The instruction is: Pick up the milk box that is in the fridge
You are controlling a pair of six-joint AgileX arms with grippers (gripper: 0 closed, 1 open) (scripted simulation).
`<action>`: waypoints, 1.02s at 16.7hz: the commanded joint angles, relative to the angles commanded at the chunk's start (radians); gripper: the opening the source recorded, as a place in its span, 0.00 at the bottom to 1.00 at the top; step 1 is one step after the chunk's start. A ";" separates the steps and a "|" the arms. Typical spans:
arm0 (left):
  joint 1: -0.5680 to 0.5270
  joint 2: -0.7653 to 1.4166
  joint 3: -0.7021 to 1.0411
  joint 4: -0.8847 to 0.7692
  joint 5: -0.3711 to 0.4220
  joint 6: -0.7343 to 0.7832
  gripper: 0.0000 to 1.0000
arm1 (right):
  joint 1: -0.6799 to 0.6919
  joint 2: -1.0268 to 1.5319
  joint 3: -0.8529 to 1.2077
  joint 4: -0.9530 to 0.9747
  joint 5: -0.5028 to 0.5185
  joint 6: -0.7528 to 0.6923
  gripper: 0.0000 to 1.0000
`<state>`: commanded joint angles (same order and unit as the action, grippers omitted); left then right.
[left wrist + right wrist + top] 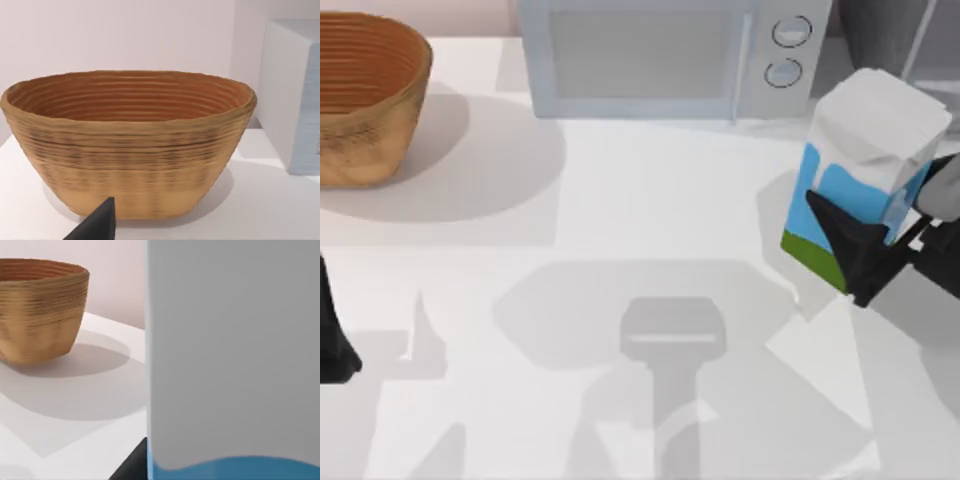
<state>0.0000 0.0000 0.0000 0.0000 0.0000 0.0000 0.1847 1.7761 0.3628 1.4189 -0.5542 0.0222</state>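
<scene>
Smooth white table (620, 200) carries a ribbed, woven basket (365, 95) at its far left and a boxy blue-grey microwave (660, 55) with two round knobs at the back. At the right side, the right gripper (875, 250) pinches the milk box (865, 165), a gable-topped carton with matte white top, sky-blue middle and green base, tilted clear of the dark fridge (895, 35). Left gripper (335, 345) sits at the left edge; I cannot tell its fingers' state.
</scene>
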 joint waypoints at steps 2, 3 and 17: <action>0.000 0.000 0.000 0.000 0.000 0.000 1.00 | 0.013 0.038 0.022 0.011 0.014 -0.003 0.00; 0.000 0.000 0.000 0.000 0.000 0.000 1.00 | 0.024 0.071 0.041 0.024 0.024 -0.005 0.00; 0.000 0.000 0.000 0.000 0.000 0.000 1.00 | 0.104 0.293 0.187 0.109 0.101 -0.005 0.23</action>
<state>0.0000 0.0000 0.0000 0.0000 0.0000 0.0000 0.2883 2.0692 0.5496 1.5280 -0.4527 0.0175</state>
